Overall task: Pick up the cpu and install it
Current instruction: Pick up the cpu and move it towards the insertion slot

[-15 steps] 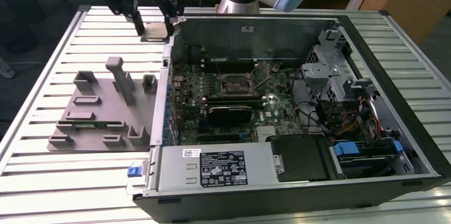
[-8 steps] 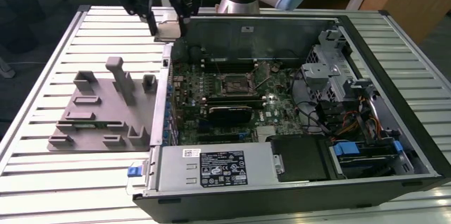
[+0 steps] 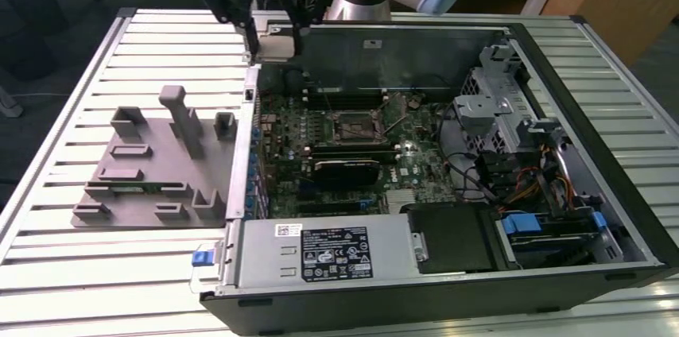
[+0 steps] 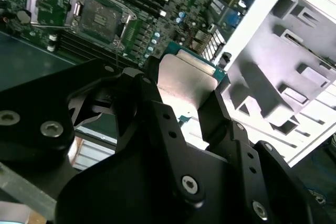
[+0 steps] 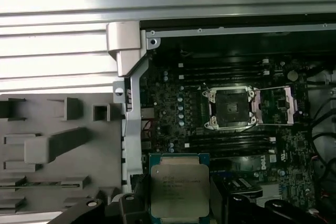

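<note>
Gripping the cpu (image 5: 180, 184) by opposite edges in the pinched gripper (image 5: 180, 205), aloft above the case wall (image 5: 131, 129), well apart from the socket (image 5: 231, 107). Picked up; not yet seated in that vacant socket, with load plate (image 5: 274, 103) swung open.

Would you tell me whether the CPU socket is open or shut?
Open: the socket is bare, its load plate swung aside; the gripper holds the cpu.

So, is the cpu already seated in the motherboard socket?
No, the pincer holds the cpu clear of the open, empty socket.
</note>
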{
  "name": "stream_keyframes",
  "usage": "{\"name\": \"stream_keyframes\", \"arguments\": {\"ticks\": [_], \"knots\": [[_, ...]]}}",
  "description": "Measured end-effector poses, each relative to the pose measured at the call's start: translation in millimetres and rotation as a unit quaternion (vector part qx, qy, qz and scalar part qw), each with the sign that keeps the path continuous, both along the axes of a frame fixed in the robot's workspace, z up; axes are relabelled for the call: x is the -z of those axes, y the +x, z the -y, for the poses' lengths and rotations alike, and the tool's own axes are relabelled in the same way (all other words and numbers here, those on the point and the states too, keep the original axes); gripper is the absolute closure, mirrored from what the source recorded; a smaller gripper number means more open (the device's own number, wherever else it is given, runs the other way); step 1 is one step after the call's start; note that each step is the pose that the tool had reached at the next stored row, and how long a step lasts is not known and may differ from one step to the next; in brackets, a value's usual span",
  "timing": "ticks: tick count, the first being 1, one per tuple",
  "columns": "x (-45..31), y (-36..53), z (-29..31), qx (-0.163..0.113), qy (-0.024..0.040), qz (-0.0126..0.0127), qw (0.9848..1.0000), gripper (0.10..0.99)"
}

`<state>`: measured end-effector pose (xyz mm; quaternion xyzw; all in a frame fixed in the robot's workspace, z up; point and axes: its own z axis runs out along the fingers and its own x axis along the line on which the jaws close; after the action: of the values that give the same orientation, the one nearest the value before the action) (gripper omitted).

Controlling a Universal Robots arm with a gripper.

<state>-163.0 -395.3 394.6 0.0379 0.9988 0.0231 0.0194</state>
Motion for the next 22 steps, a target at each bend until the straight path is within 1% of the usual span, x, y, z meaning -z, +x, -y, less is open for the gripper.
{"name": "stream_keyframes", "arguments": {"ticks": [10, 22], "knots": [[3.1, 29.3, 0.0, 0.0, 0.0, -0.0009, 1.0, 0.545], [10.8, 58.2, 0.0, 0.0, 0.0, -0.0015, 1.0, 0.545]]}}
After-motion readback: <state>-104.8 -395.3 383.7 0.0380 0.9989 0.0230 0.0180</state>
